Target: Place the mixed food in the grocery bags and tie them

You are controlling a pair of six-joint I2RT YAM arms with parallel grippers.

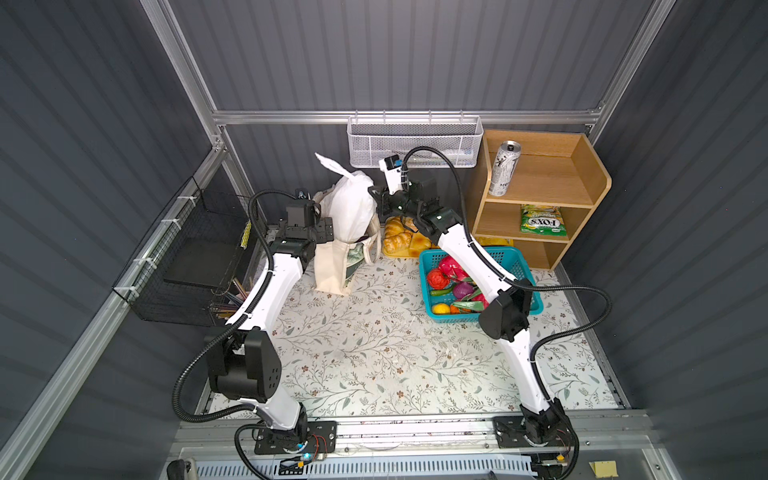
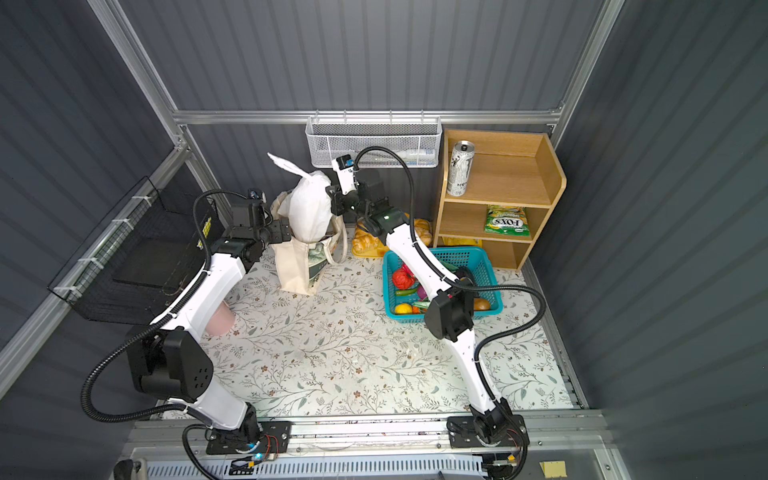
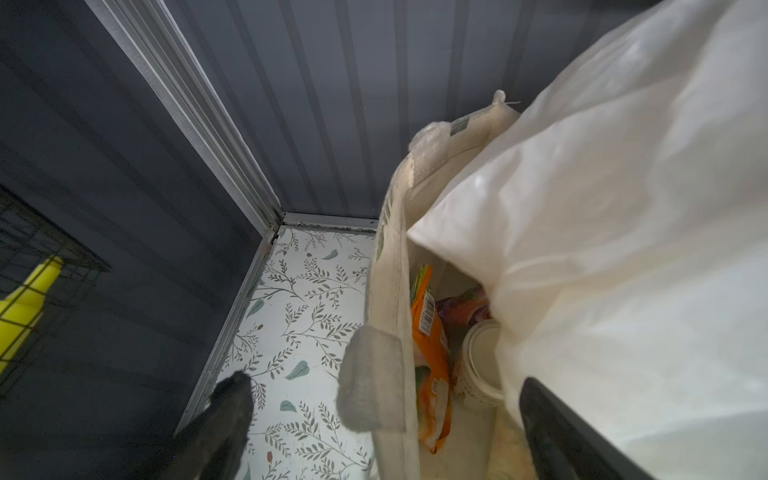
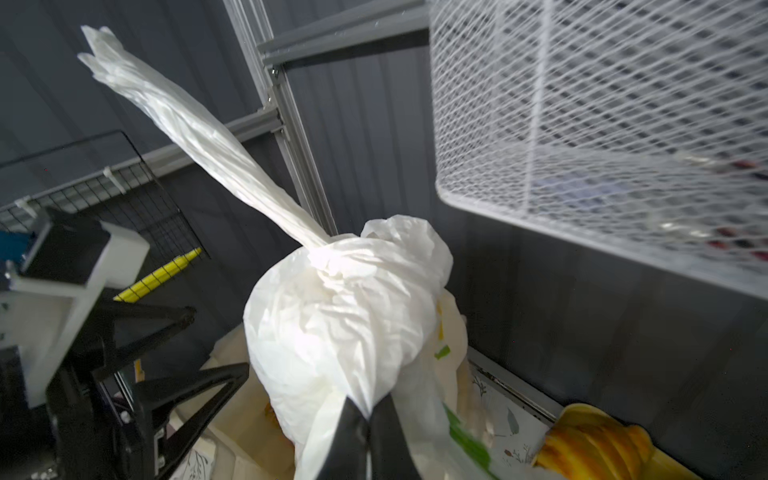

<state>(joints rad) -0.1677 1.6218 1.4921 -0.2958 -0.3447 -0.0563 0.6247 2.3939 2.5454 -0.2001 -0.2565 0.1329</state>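
Observation:
A cream tote [image 1: 332, 266] stands at the back of the table with a knotted white plastic bag [image 1: 349, 203] upright inside it. My right gripper [image 4: 368, 411] is shut on a fold of that plastic bag [image 4: 340, 324], below its knot and long tail [image 4: 199, 129]. My left gripper [image 3: 386, 419] is open and straddles the tote's side wall [image 3: 388, 291]. One of its fingers is outside and the other inside, against the plastic bag. An orange packet [image 3: 432, 353] and a white tub [image 3: 482, 361] lie in the tote. The silver can [image 1: 503, 168] and a green-yellow FOX'S pouch [image 1: 542, 218] sit on the shelf.
The wooden shelf [image 1: 590, 183] stands at the back right. A blue basket [image 1: 505, 255] of toy vegetables lies under my right arm, with a yellow tray of croissants [image 1: 399, 237] behind it. A white mesh basket [image 1: 415, 141] hangs on the back wall and a black wire basket [image 1: 199, 249] on the left.

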